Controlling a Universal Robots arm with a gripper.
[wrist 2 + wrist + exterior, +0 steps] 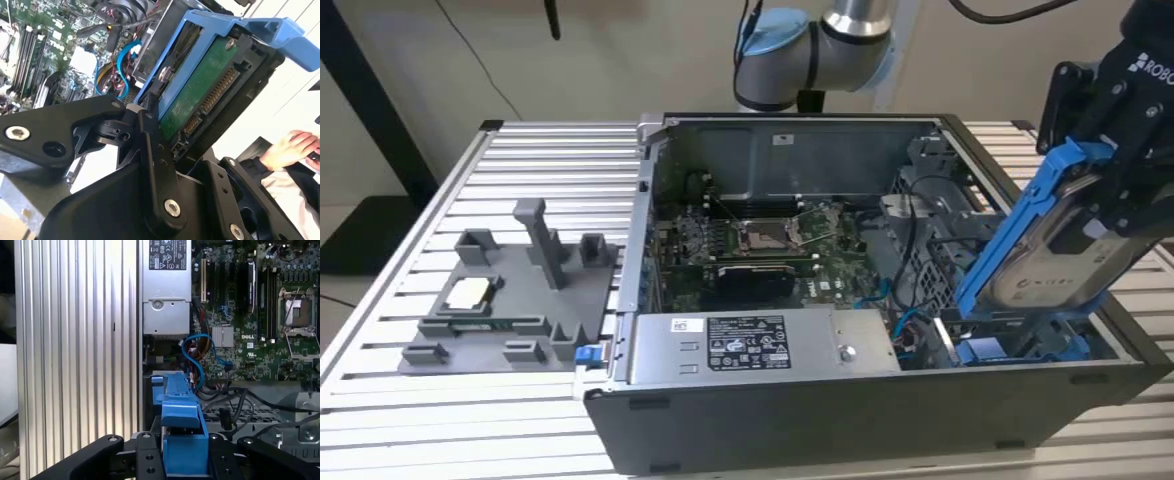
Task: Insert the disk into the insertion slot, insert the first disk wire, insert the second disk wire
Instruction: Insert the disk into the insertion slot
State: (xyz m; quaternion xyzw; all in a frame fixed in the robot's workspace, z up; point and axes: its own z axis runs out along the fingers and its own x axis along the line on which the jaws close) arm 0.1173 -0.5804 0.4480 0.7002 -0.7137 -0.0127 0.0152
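Observation:
My gripper [1110, 200] is shut on the disk [1051, 268], a silver-grey drive in a blue carrier frame [1014, 225]. The disk hangs tilted, its lower end just above the insertion slot [1014, 345], a grey bay with blue tabs at the case's front corner on the exterior view's right. The second wrist view looks at the disk's green circuit side [200, 95] and connector, with a black finger [150, 145] against the carrier. In the first wrist view the carrier [182, 430] lines up over the bay [167, 385]. Blue cables [197, 352] lie loose beside the bay, plugged into nothing on the disk.
The open computer case [854, 430] lies on a slatted metal table [520, 160]. Inside are the green motherboard [761, 240] and a silver power-supply box [747, 345]. A grey fixture [507, 300] sits on the exterior view's left. A person's hand [295, 147] rests beyond the case.

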